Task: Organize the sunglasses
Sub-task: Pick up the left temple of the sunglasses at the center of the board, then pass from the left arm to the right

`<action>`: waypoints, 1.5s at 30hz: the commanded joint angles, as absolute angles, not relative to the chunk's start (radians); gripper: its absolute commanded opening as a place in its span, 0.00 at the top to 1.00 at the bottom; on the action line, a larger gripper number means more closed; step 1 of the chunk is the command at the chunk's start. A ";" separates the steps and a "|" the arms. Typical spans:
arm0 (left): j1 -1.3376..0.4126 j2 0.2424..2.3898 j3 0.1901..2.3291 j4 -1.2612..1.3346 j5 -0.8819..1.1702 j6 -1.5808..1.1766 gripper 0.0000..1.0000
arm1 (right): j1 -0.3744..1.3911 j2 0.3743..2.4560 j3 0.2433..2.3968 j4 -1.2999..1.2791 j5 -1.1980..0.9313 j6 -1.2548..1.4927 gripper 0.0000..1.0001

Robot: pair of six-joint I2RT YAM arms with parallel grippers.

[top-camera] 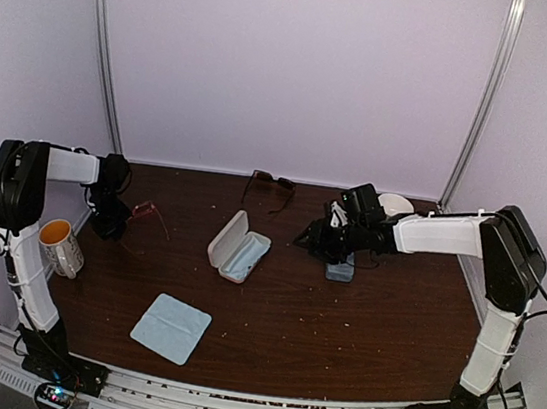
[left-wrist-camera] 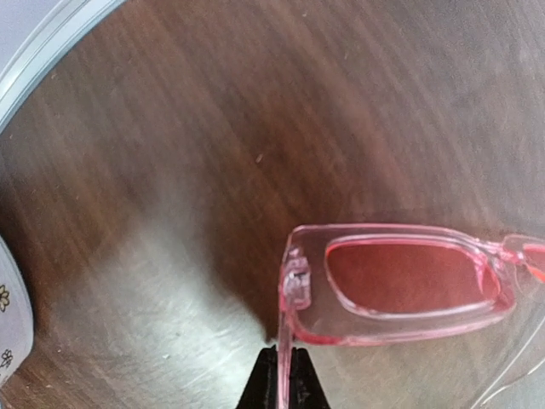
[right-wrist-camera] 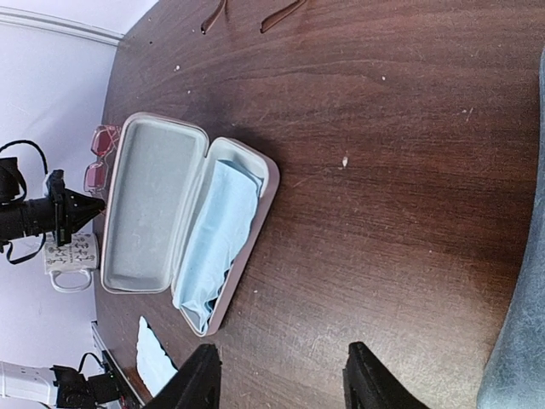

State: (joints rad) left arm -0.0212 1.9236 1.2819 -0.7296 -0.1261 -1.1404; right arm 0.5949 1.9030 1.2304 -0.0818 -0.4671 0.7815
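A pair of sunglasses with a clear pink frame and red lenses point(left-wrist-camera: 400, 281) lies on the dark wood table at the left point(top-camera: 148, 214). My left gripper point(left-wrist-camera: 283, 379) is shut on its folded-out temple arm, just behind the hinge. The pink pair also peeks out behind the case lid in the right wrist view point(right-wrist-camera: 104, 153). A dark chunky pair of sunglasses point(top-camera: 269, 186) rests at the back centre, nearer my right gripper than my left. My right gripper point(right-wrist-camera: 281, 383) hovers open over bare wood right of the open case, holding nothing.
An open pink case point(top-camera: 238, 245) holds a light-blue cloth point(right-wrist-camera: 217, 239). Another light-blue cloth point(top-camera: 172, 327) lies near the front. A floral mug point(top-camera: 61, 245) stands by the left arm. A grey-blue case point(top-camera: 341, 269) sits under the right arm.
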 commanded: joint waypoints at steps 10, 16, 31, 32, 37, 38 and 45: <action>-0.066 1.659 1.093 -0.504 -0.241 -0.881 1.00 | 0.579 1.797 1.291 -0.154 -0.392 0.619 0.49; -0.092 1.527 0.988 -0.359 -0.255 -0.729 1.00 | 0.571 1.741 1.308 -0.164 -0.380 0.512 0.48; -0.192 1.234 0.787 -0.065 -0.276 -0.415 1.00 | 0.572 1.488 1.312 -0.190 -0.221 0.271 0.37; -0.204 1.220 0.778 -0.045 -0.267 -0.393 1.00 | 0.573 1.475 1.315 -0.190 -0.213 0.263 0.33; -0.280 1.165 0.742 0.051 -0.215 -0.273 1.00 | 0.572 1.457 1.356 -0.225 -0.192 0.230 0.20; -0.301 1.158 0.739 0.065 -0.209 -0.251 1.00 | 0.573 1.463 1.374 -0.247 -0.211 0.222 0.19; -0.388 1.139 0.712 0.162 -0.073 -0.135 1.00 | 0.577 1.489 1.446 -0.375 -0.474 0.184 0.14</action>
State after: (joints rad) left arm -0.3679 1.1561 0.7300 0.0265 -0.1848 -0.2344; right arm 0.5755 1.4757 1.4078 -0.2821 -0.3084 0.2192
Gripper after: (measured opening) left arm 0.027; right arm 0.853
